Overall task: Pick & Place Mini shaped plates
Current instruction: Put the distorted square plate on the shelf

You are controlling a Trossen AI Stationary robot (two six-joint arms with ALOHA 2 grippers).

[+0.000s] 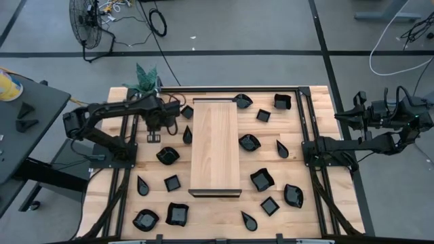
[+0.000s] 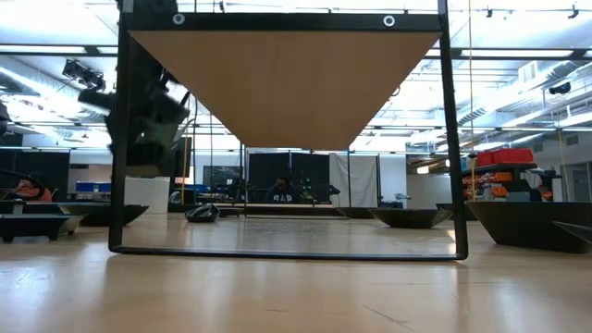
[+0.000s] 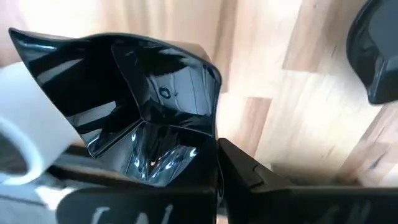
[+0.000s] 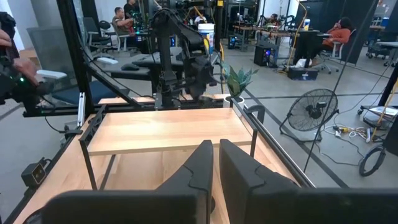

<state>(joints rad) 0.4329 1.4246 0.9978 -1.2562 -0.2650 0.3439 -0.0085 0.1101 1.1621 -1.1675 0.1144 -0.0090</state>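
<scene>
Small glossy black mini shaped plates lie scattered on the wooden table on both sides of a long pale board [image 1: 215, 146], among them a wavy one [image 1: 168, 155] and a teardrop [image 1: 283, 149]. My left gripper [image 1: 154, 129] hangs over the far left part of the table, shut on a square black plate [image 3: 149, 106] that fills the left wrist view; in the high view the arm hides that plate. My right gripper [image 4: 216, 163] waits raised at the table's right edge [image 1: 341, 115], pointing level across the table, fingers together with nothing between them. My left gripper [image 3: 149, 171] holds the square plate by its rim at one side [image 3: 208, 152], with a dark finger [image 3: 249, 177] right against that edge. It comes from above, pointing steeply down. The plate hangs tilted, its hollow toward the camera, clear of the table. The plate hides the exact place of contact.
The board stands raised on a black frame [image 2: 287, 250] in the table's middle. A potted green plant [image 1: 146, 78] stands at the far left corner. Another black plate [image 3: 376, 56] lies close to the held one. People sit in the room beyond the table.
</scene>
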